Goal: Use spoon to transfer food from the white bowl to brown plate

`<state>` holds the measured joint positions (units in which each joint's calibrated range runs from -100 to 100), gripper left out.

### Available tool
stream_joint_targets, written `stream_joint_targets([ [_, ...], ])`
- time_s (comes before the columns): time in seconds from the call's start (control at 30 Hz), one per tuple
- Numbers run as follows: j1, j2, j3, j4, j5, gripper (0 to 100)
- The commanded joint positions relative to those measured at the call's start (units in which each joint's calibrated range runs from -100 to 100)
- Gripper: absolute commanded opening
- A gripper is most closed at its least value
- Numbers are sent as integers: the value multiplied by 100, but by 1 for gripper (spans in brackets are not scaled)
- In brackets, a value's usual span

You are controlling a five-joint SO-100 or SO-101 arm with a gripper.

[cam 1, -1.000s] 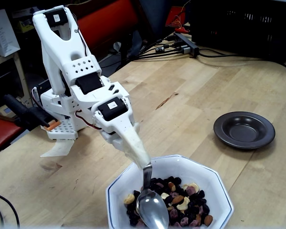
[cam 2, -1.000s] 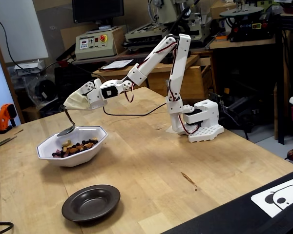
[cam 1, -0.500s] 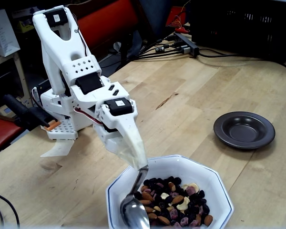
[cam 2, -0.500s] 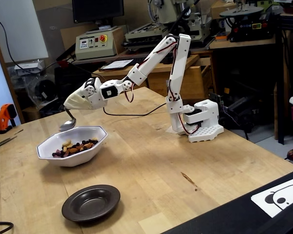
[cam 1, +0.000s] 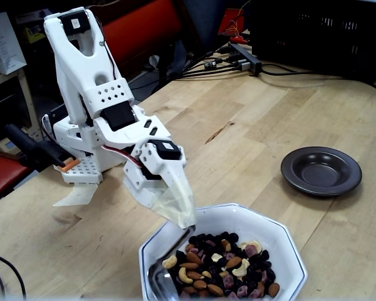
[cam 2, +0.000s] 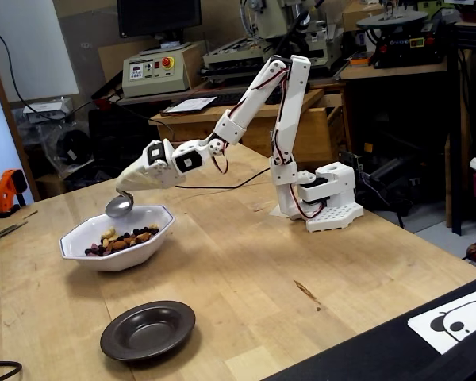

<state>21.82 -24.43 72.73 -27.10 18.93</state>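
White arm [cam 2: 282, 103] rose from its base [cam 2: 329, 208] at the table's far side, upper link near vertical, forearm sloping down and leftward in a fixed view. Wrist pitched slightly downward. Gripper [cam 1: 187, 221] pointed nearly level, fingers [cam 2: 135, 179] wrapped in cream tape and closed together around a thin metal handle. Arm at long reach, elbow high.

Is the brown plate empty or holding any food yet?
Empty. The brown plate shows a bare centre well in both fixed views; all the food lies in the white bowl.
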Motion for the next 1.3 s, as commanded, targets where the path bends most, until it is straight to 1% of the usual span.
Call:
stream_joint_targets([
  [0.0,-94,-103,117,-73,10,4],
  [0.53,-731,-103,232,-73,15,4],
  [0.97,-1486,-94,223,-73,-24,4],
  [1.27,-1657,-86,223,-73,-29,4],
])
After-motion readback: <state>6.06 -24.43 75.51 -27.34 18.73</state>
